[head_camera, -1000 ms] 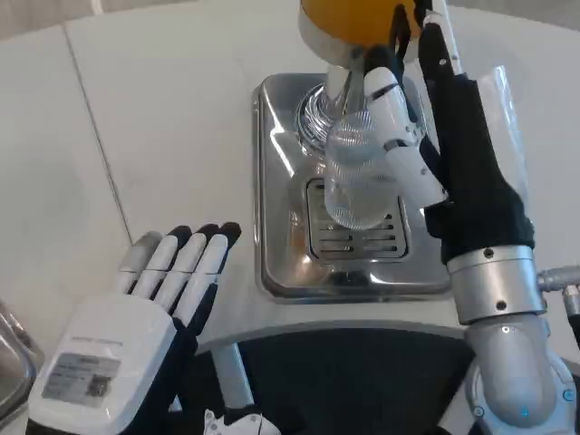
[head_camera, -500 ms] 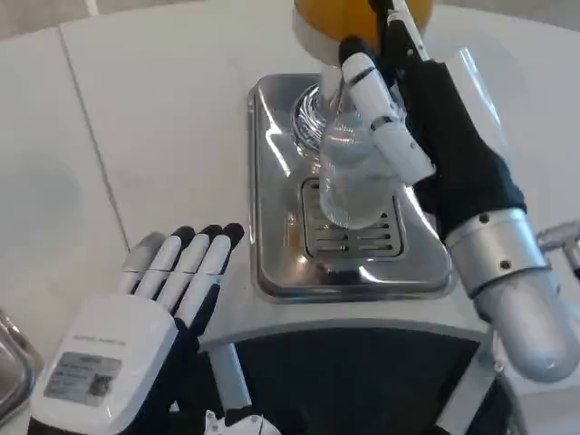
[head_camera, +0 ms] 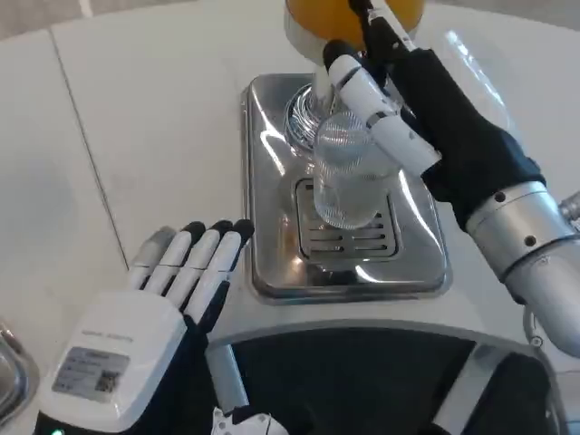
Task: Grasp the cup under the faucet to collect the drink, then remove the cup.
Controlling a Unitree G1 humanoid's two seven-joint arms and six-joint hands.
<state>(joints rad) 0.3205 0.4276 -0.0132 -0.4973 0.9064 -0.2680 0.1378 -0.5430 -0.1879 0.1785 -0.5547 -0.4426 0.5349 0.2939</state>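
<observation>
A clear plastic cup point(head_camera: 346, 174) stands upright over the slotted drip grate point(head_camera: 349, 234) of the shiny steel dispenser base point(head_camera: 272, 181). My right hand point(head_camera: 426, 109) is up by the tap above the cup, fingers spread and not holding it, a white finger passing above its rim. Just behind the cup is the chrome faucet stem point(head_camera: 313, 113), under the orange drink tank point(head_camera: 313, 18) at the top edge. The cup looks see-through, and I cannot tell whether any drink is in it. My left hand point(head_camera: 154, 313) is held above the table at the lower left, fingers straight and apart, holding nothing.
The white table point(head_camera: 136, 118) spreads to the left of the dispenser, with a seam line running across it. A bit of a metal thing point(head_camera: 11, 381) shows at the lower left edge. My dark torso point(head_camera: 353, 381) fills the bottom.
The camera has shifted. My right hand has tilted leftward above the cup, which sits slightly further left over the grate. The left hand stays above the table.
</observation>
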